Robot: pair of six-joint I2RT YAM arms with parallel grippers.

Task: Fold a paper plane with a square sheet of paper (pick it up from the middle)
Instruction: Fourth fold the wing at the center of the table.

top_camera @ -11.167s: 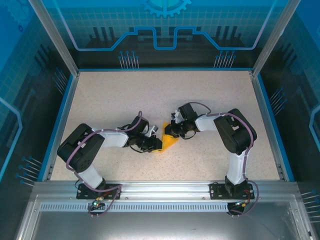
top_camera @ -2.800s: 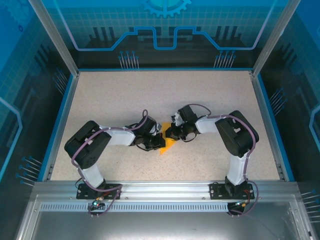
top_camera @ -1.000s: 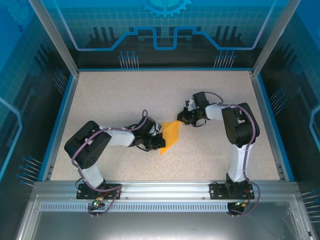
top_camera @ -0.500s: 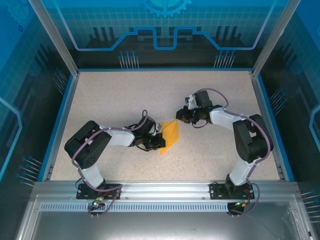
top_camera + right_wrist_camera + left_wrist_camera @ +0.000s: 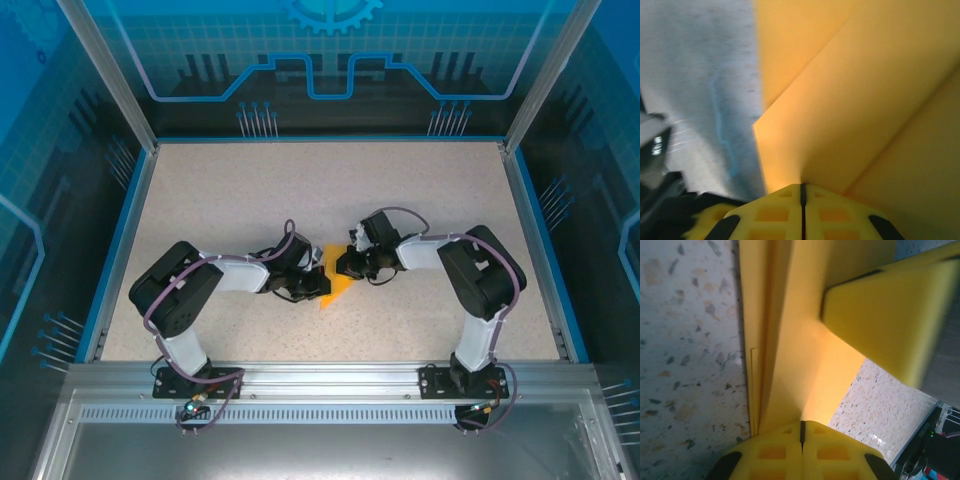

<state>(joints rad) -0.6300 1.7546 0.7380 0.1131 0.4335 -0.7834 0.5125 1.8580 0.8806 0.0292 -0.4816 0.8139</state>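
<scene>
Status: both grippers meet at the middle of the table (image 5: 250,190), with the sheet of paper (image 5: 338,290) lying between and just in front of them.

Change observed: half a second ago the right gripper was only slightly farther out, just off the paper's far right corner. The right gripper (image 5: 342,268) has now swung back to centre, and the visible orange area is smaller and more compact. I judge that the gripper has slid back over the sheet, so a fold is being pressed down.

Left gripper (image 5: 308,285): unchanged in position. In its wrist view the fingers (image 5: 775,455) are clenched, seam closed, and the layered edges of the sheet of paper (image 5: 790,340) run straight down into them. I read this as a clamp on the near-left edge, anchoring the work.

Right gripper (image 5: 802,200): fingers pressed together, with a folded panel of the paper (image 5: 865,100) reaching right up to the tips. I judge it is pressing on that flap.

Consequence for the task: several layers are already stacked, so folding is under way, and the paper already tapers to a point at its near end. The next action calls for pressing the flap flat while the left clamp holds; any slip there would skew the crease.
</scene>
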